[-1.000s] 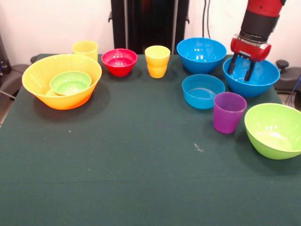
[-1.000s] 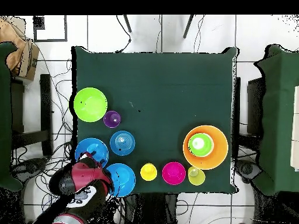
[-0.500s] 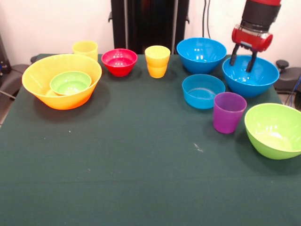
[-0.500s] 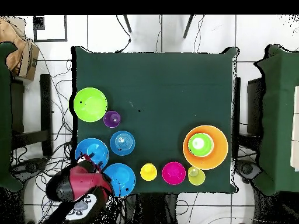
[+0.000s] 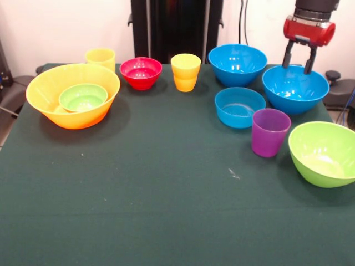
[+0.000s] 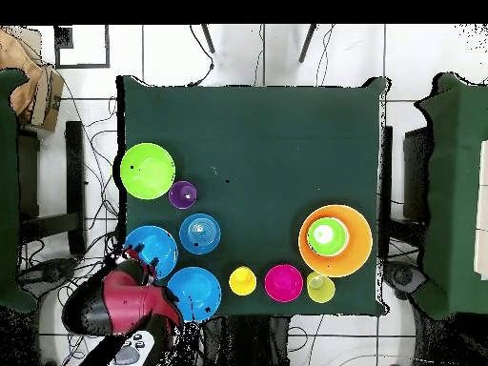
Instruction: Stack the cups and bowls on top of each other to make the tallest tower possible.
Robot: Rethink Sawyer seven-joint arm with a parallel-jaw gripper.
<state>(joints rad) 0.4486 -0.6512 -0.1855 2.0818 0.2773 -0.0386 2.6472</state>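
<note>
My gripper point(image 5: 298, 62) hangs open and empty above the far rim of a large blue bowl point(image 5: 295, 91) at the right. In the overhead view the gripper point(image 6: 136, 259) sits at the edge of that bowl point(image 6: 152, 243). A second large blue bowl point(image 5: 237, 64) stands beside it, with a shallow blue bowl point(image 5: 239, 106) in front. The purple cup point(image 5: 270, 132) and lime green bowl point(image 5: 324, 152) are nearer. At the left, the orange-yellow bowl point(image 5: 72, 119) holds a small green bowl point(image 5: 83, 97). Two yellow cups point(image 5: 101, 57) point(image 5: 186, 72) flank the red bowl point(image 5: 141, 72).
The green tablecloth point(image 5: 155, 194) covers the table. The black pedestal point(image 5: 176, 25) rises behind the far edge. Other tables and cables point(image 6: 57, 191) surround the table in the overhead view.
My gripper has risen out of the large blue bowl and drawn back toward the far edge, still open. The bowl stayed where it was.
</note>
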